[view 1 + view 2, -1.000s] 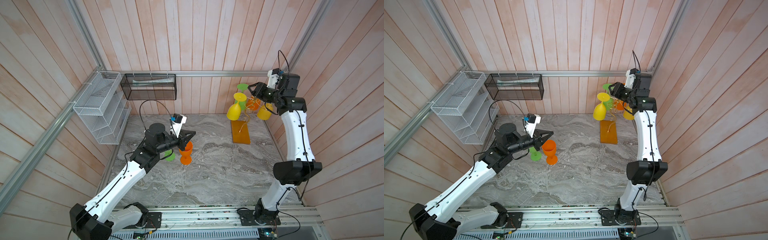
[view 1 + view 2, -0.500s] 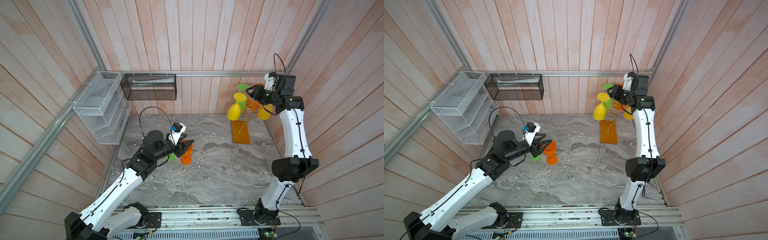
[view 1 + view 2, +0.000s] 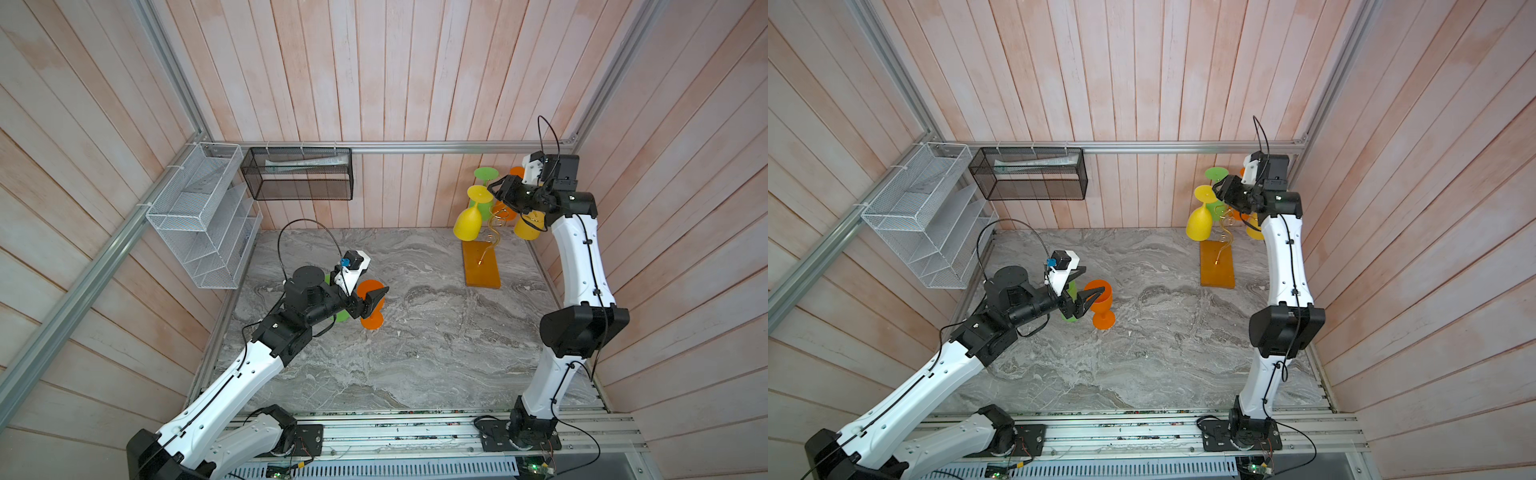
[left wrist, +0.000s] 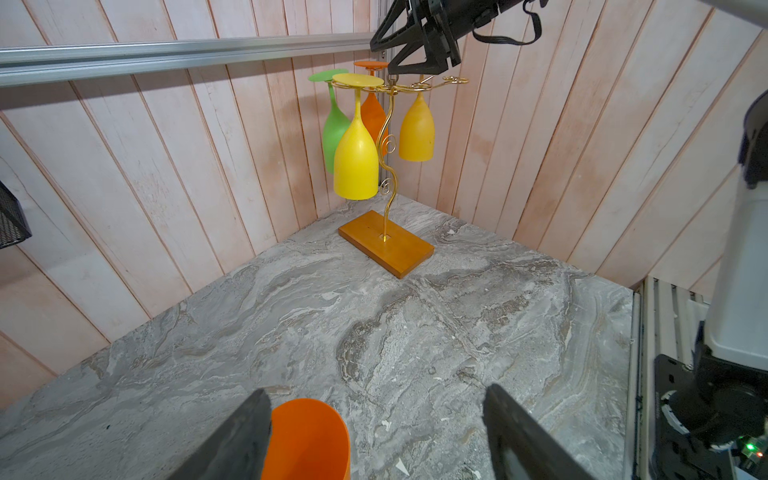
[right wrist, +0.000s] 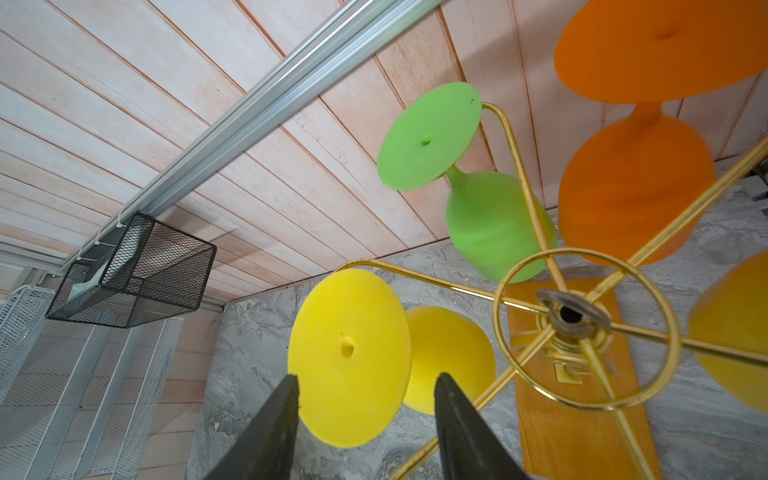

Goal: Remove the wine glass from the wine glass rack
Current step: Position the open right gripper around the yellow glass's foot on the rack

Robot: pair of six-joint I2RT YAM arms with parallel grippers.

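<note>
Gold wire is forming the wine glass rack point(image 4: 388, 166), which is standing on its orange-brown wooden base at the back right of the marble table point(image 3: 415, 353) in both top views, near the corner of the plank walls. 4 glasses are hanging upside down by their feet from its curled arms. A yellow glass point(image 4: 355, 166) is hanging on the side facing the table's middle, with a green hanging glass point(image 4: 332, 137) behind it. An orange hanging glass point(image 4: 372, 114) is toward the back wall, and an amber glass point(image 4: 417, 133) is on the right arm's side.

The right gripper point(image 5: 368, 377) is hovering over the top of the rack, its fingers parted and gripping nothing. In the right wrist view the yellow glass's round foot is showing past the gap between them. Whether the fingertips are touching the wire I cannot tell.

Toward the left of the table, well apart from the rack, an orange standing glass point(image 3: 1103, 320) is resting upright on its foot. The left gripper point(image 3: 1093, 279) is hovering well above its bowl, jaws spread wide and released. In the left wrist view the bowl is sitting just beside 1 finger point(image 4: 241, 436), with a clear gap to the other. A green standing glass point(image 3: 1068, 317) is sitting just beside the orange one, mostly hidden by the gripper.

A white mesh basket point(image 3: 199, 216) and a black mesh basket point(image 3: 297, 178) are hanging on the walls.
</note>
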